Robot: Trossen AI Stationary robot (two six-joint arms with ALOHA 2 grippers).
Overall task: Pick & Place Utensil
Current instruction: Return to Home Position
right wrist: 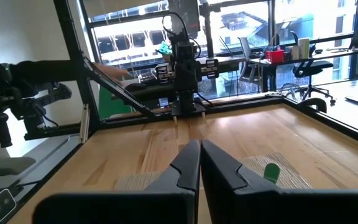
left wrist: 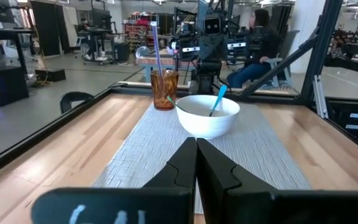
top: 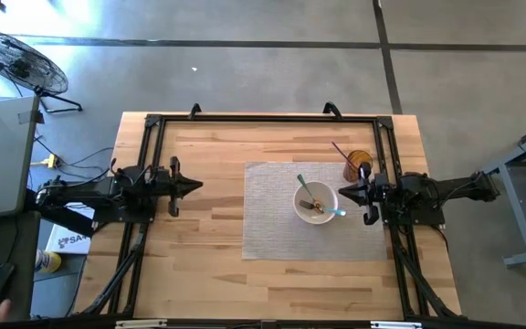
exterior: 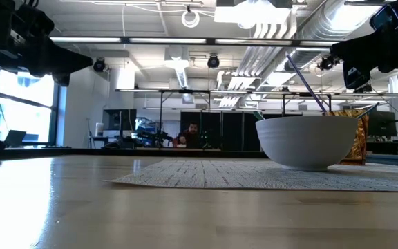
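A white bowl (top: 316, 202) stands on a grey woven mat (top: 272, 228); utensils lie in it, one with a light blue handle (top: 335, 212) and one with a green handle (top: 303, 186). An amber glass (top: 357, 164) with a purple straw stands at the mat's far right corner. My right gripper (top: 341, 193) hangs shut just right of the bowl, above the table. My left gripper (top: 199, 185) hovers shut at the table's left, pointing at the mat. The left wrist view shows bowl (left wrist: 207, 114) and glass (left wrist: 164, 89); the green handle tip (right wrist: 270, 171) shows in the right wrist view.
A black metal frame (top: 263, 119) runs round the table's far edge and both sides. Bare wood lies left of the mat and along the near edge. A fan (top: 16, 59) and a desk stand on the floor beyond the table's left. A person sits in the room behind.
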